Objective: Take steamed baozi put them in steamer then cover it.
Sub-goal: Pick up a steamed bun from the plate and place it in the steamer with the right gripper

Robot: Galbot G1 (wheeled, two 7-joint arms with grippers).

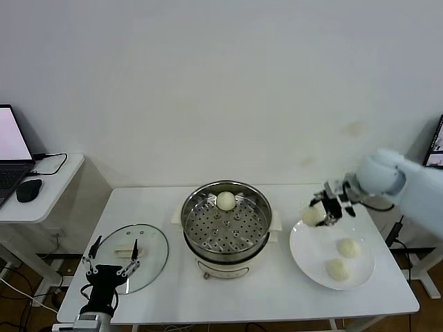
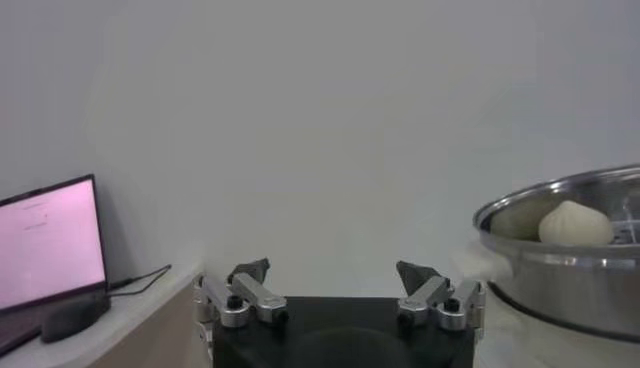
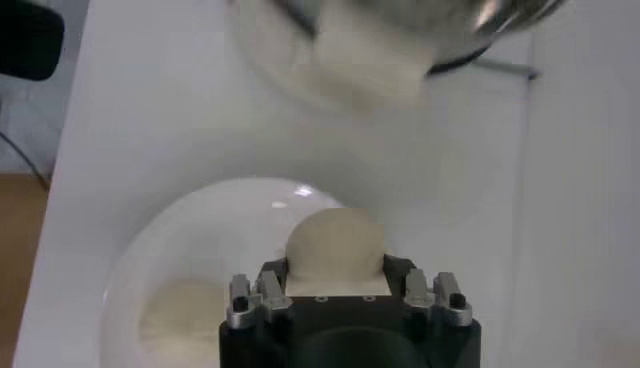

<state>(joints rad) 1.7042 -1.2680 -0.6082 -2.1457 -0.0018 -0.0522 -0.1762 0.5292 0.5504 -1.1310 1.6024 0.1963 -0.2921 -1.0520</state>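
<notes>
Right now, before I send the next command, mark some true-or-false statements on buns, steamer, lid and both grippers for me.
1. The right gripper holds a bun above the plate's left edge. True.
2. The steamer is empty. False: one bun already lies in it, at the far side.
3. Two buns remain on the plate. True: one and another nearer the front.
4. The lid sits on the steamer. False: it lies flat on the table, left of the steamer.
5. The left gripper grips the lid's handle. False: it is open at the lid's near edge, holding nothing.
</notes>
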